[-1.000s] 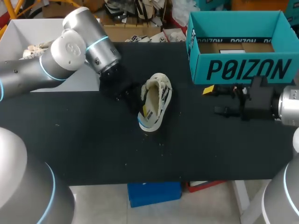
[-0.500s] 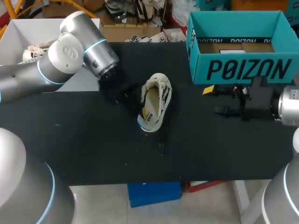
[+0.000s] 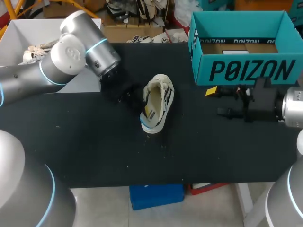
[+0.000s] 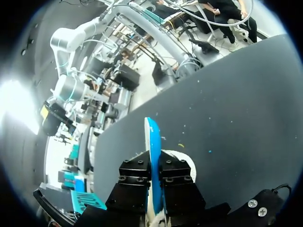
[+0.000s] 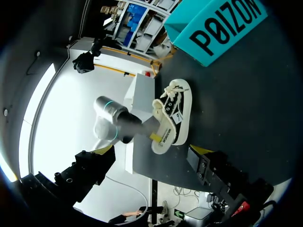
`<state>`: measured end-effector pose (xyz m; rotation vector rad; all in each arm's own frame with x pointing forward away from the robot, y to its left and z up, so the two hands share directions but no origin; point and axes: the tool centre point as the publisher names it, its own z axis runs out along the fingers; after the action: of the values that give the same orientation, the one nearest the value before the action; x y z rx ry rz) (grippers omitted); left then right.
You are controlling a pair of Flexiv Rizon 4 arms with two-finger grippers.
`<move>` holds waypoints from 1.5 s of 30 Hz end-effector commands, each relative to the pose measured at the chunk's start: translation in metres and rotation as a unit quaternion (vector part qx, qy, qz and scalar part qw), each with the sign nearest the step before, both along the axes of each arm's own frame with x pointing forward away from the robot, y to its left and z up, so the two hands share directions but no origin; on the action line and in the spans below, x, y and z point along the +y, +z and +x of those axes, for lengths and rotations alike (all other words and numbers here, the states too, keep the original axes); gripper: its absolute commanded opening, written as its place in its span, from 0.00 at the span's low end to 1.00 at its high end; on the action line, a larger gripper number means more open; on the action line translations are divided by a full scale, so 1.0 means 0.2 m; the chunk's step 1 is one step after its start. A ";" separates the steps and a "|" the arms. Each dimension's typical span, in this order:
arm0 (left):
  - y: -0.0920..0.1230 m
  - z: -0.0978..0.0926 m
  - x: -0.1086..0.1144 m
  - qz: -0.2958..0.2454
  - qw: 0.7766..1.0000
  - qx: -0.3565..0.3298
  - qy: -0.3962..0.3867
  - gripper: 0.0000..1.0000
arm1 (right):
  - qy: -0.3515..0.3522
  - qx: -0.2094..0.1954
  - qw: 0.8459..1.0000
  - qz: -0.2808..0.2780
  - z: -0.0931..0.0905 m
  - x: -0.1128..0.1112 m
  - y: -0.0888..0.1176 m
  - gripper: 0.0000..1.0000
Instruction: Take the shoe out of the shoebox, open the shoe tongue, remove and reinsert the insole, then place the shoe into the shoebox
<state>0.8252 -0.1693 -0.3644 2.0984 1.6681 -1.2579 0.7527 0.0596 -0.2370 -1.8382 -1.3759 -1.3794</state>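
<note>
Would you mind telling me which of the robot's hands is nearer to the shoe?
Left. The left hand is at the side of the shoe, shut on the insole. The right hand is open, well apart from it, in front of the shoebox.

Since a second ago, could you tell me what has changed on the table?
The left arm shifted its upper links slightly toward the view's left. The left gripper stayed shut on the insole, and the shoe hardly moved. The right gripper, open, and the shoebox stayed put.
</note>
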 end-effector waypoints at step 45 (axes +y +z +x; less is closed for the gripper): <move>0.03 0.08 0.02 0.041 0.997 -0.019 0.060 0.90 | 0.000 0.001 1.000 -0.001 0.00 0.00 0.00 1.00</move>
<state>0.8509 -0.1721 -0.3638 2.0299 1.8292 -1.1482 0.7527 0.0595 -0.2370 -1.8380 -1.3759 -1.3794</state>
